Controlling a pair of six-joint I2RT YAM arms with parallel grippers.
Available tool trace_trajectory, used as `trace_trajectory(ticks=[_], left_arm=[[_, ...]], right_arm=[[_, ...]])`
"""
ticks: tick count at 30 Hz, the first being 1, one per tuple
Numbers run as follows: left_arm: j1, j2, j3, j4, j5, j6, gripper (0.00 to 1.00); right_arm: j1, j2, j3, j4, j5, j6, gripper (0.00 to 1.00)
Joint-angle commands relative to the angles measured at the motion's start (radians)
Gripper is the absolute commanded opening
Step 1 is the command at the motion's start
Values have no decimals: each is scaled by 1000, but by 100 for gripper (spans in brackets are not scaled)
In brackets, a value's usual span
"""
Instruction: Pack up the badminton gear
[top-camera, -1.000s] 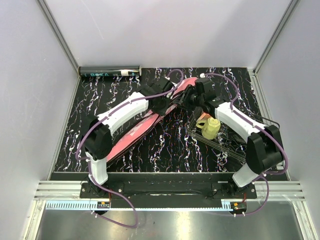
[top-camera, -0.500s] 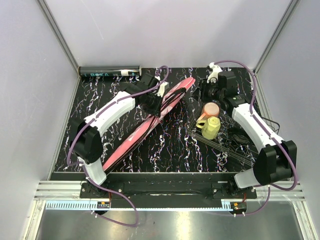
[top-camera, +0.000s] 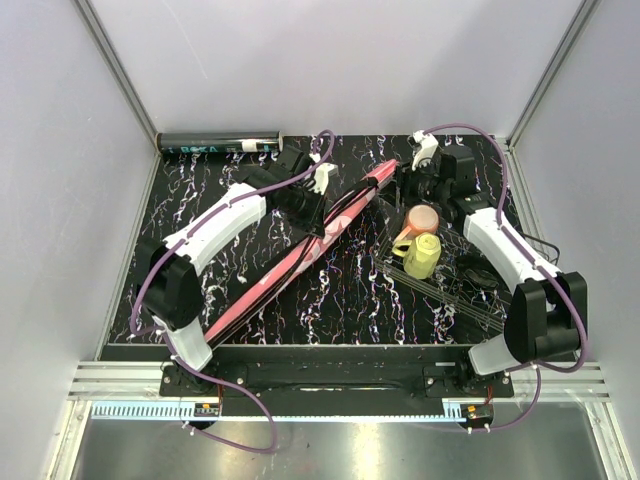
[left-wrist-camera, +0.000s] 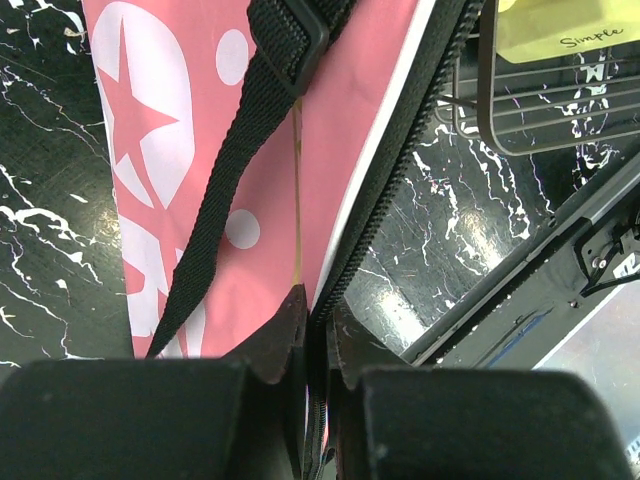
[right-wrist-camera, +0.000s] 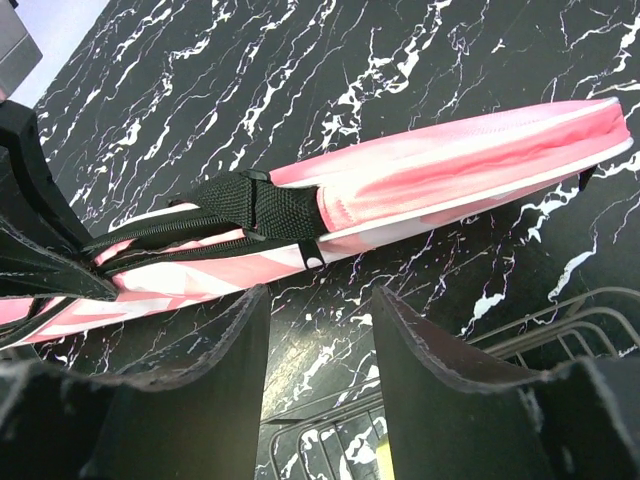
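The pink racquet cover (top-camera: 262, 285) is held up on its edge, its long axis running diagonally from near left to far right. The left hand (left-wrist-camera: 315, 320) pinches its zipped edge about midway. Beyond, by the wire basket (top-camera: 455, 295), the right hand (right-wrist-camera: 320, 330) hangs half-spread and empty. The black tube (top-camera: 220, 143) lies crosswise at the far edge.

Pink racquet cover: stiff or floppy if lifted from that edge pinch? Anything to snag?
Probably fairly stiff lengthwise: the cover runs straight, looking filled. Pinched at its zipper edge by the left gripper, it would likely swing or twist. The loose black strap may dangle and snag.
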Motion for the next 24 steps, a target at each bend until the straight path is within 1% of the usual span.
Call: trace_trajectory(ticks=[1,6,8,14,19,23,24], left_arm=[[3,-73,2,57,77,-5,0],[3,-78,2,57,86,-4,0],[3,-80,2,57,88,-4,0],[3,-80,-4,65,101,-4,0],[3,-76,-5,65,103,-2,0],[3,-70,-7,65,103,-2,0],[3,-70,-7,65,106,-2,0]], right_arm=[[-15,21,5,95,-86,-24,53],[-18,54,27,99,-166,-5,54],[-18,64,28,141,-166,-5,53],[-20,79,42,149,-181,-7,53],[-20,77,45,149,-161,-14,52],[-20,73,62,120,-129,-25,48],[-20,76,77,114,-126,-28,46]])
